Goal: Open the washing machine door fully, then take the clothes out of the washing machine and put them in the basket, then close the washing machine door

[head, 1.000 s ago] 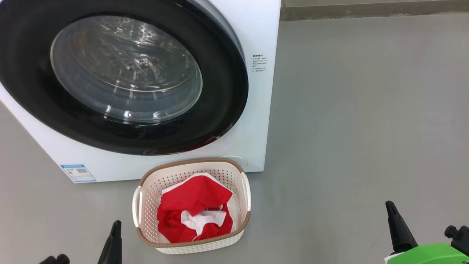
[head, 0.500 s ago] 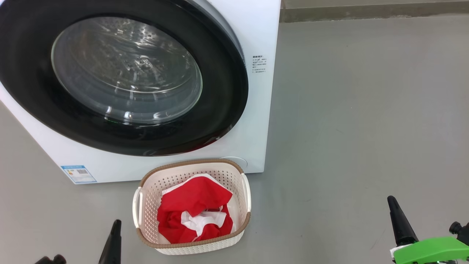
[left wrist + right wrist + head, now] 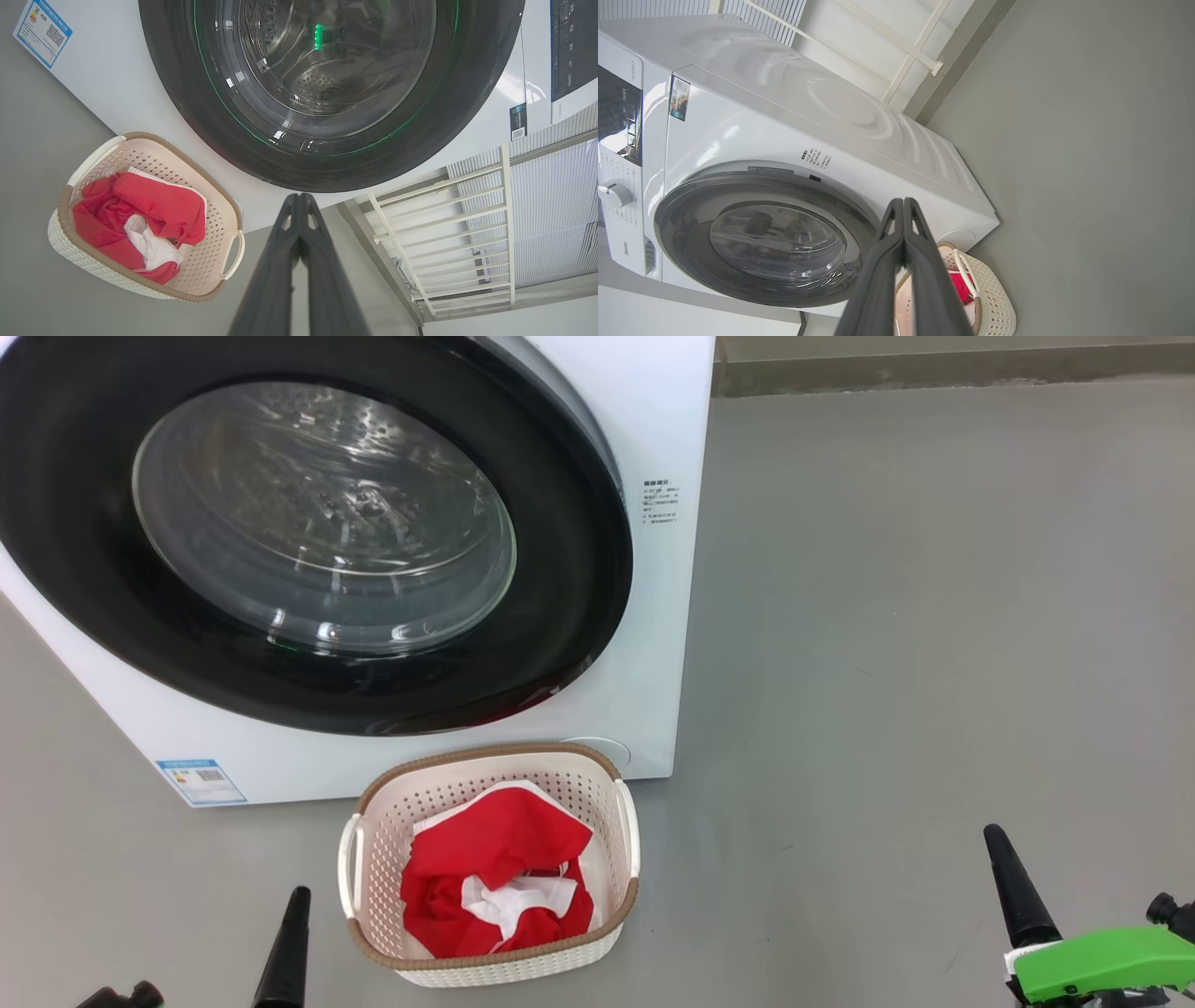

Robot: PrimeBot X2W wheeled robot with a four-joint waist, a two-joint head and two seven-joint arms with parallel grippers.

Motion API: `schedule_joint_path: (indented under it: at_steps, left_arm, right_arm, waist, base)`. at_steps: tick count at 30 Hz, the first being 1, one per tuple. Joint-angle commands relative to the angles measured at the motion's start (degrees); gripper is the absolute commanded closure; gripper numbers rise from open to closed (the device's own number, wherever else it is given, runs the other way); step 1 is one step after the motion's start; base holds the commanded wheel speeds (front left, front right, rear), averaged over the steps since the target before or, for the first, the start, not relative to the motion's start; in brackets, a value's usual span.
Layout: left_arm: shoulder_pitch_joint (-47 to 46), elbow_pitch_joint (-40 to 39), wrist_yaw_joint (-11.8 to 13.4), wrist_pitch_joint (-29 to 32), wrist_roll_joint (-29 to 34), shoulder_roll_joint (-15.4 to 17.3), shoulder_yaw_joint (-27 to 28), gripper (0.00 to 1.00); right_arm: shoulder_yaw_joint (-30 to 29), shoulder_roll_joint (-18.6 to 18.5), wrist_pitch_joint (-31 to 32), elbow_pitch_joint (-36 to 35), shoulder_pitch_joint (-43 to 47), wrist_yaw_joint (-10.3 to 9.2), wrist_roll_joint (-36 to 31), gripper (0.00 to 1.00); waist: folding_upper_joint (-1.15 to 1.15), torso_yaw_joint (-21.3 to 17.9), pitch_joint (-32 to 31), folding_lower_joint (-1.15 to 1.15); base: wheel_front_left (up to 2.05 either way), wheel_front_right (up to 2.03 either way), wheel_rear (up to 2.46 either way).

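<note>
The washing machine [image 3: 653, 420] stands at the upper left, and the washing machine door [image 3: 560, 569] lies flat against its front, closed, with the steel drum showing through the glass. The basket [image 3: 509, 973] sits on the floor just in front of the machine. It holds the clothes [image 3: 485, 854], red with white parts. My left gripper [image 3: 294, 924] is shut, low to the left of the basket. My right gripper [image 3: 1006, 873] is shut, far to the right of it. In the wrist views both pairs of fingers [image 3: 299, 205] [image 3: 903, 207] are pressed together with nothing between them.
Grey floor [image 3: 934, 616] stretches to the right of the machine up to a wall base [image 3: 934, 369] at the top. A white railing [image 3: 467, 224] stands beside the machine. A blue label [image 3: 201, 781] marks the machine's lower front corner.
Both fingertips have crept slightly upward in the head view, and the right arm's green part has shifted a little. Door, basket and clothes stay as they were.
</note>
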Motion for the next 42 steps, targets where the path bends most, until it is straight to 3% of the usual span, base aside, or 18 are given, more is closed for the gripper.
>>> schedule_joint_path:
  at_steps: [1,42]
  left_arm:
    - [-2.9,-1.2,-0.3,0.5,-1.7,1.1,1.6,1.0]
    - [-5.6,-0.9,-0.4,7.0,-26.9,1.5,2.7,1.0]
  right_arm:
    - [0.3,-0.5,0.5,-1.3,-3.2,-0.03,1.9,1.0]
    - [-1.0,-0.1,7.4,-0.9,-7.8,-0.05,24.0,1.0]
  waist:
    - [0.0,0.0,0.0,-0.01]
    - [0.0,0.0,-0.7,-0.01]
  base:
    - [0.0,0.0,0.0]
    - [0.0,0.0,0.0]
